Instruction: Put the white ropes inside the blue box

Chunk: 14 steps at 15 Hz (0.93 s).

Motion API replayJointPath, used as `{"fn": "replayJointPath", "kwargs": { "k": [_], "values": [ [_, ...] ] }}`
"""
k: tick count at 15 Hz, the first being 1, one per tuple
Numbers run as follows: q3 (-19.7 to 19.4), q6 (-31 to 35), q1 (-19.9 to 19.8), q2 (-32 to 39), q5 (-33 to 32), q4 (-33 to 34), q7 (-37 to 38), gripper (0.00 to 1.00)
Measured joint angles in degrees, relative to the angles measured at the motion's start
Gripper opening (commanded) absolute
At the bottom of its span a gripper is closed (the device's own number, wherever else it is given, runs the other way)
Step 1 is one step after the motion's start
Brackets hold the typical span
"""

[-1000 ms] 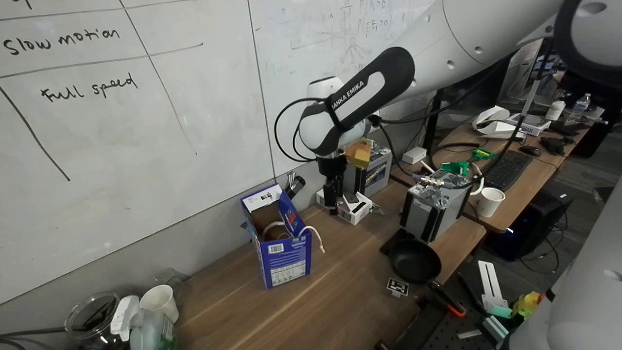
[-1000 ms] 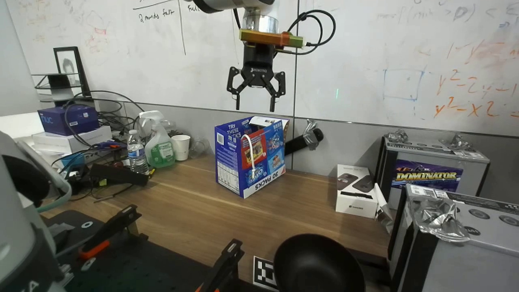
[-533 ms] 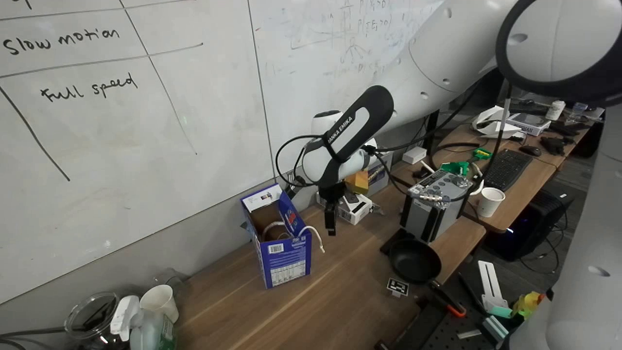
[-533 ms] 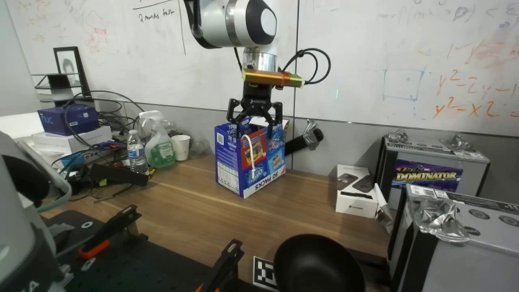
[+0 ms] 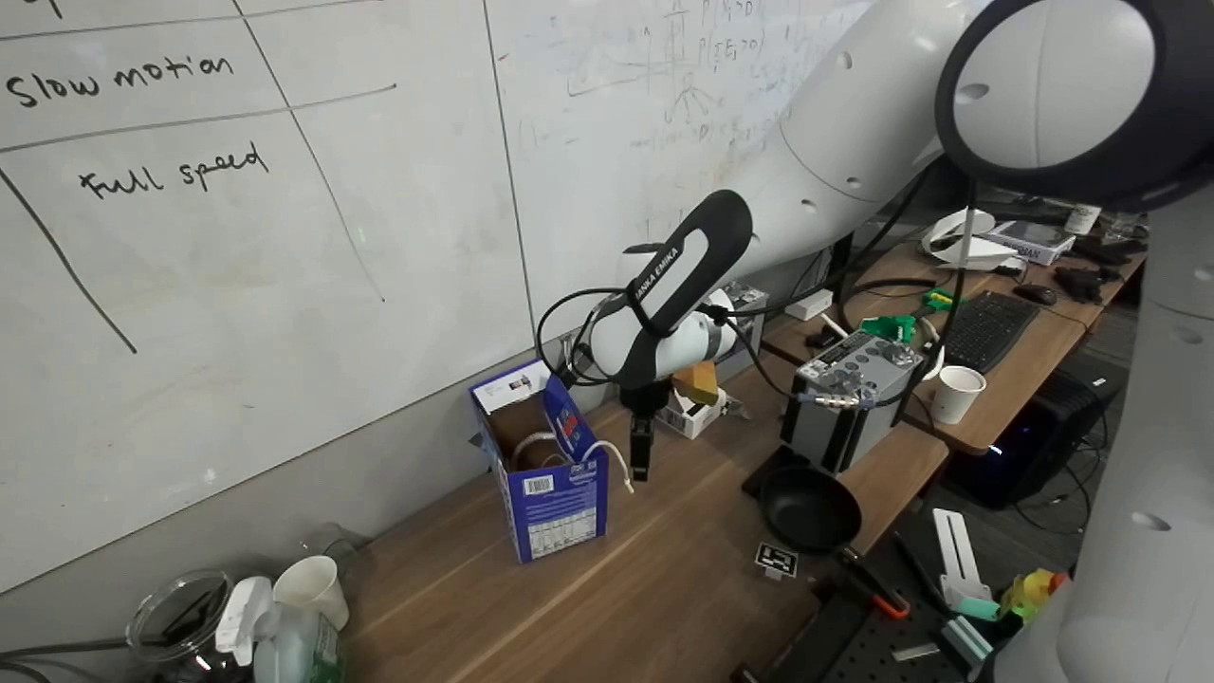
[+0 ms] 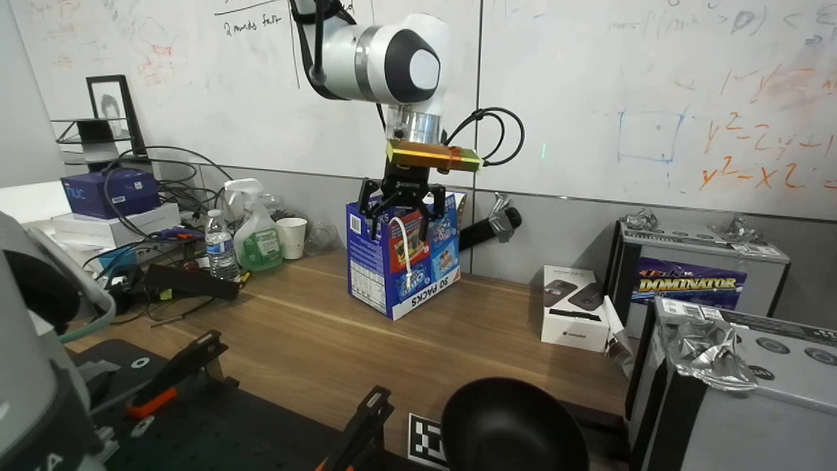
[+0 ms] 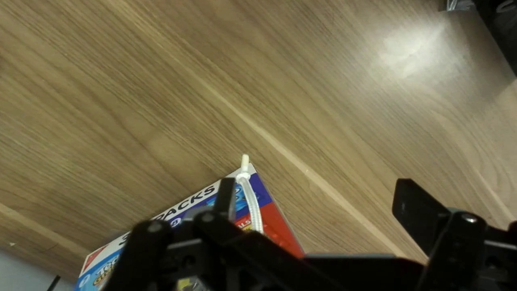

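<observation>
The white rope (image 7: 251, 198) hangs over the rim of the blue snack carton (image 5: 558, 503), its long axis running down the outer wall, loose end pointing downward; that wall separates it from more rope (image 5: 537, 437) curled inside. The Robotiq gripper (image 6: 398, 237) has its fingers apart, just beside the carton; in the wrist view the rope shows between them, contact unclear. A wood-grain table (image 6: 294, 353) carries the carton, a handwritten whiteboard (image 6: 621, 78) behind it. Just behind the carton is a taped black cylinder (image 6: 480, 232); apart from it stand a white phone box (image 6: 575, 333), a black frying pan (image 5: 811, 510) and a spray bottle (image 6: 260, 242).
</observation>
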Motion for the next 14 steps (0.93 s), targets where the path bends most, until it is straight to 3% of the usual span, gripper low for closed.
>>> {"fn": "replayJointPath", "kwargs": {
  "k": [6, 14],
  "values": [
    [1.92, 3.29, -1.41, 2.06, 2.95, -0.58, -4.59, 1.00],
    [3.61, 6.98, -1.36, 6.38, 2.53, 0.32, -5.04, 1.00]
  ]
}}
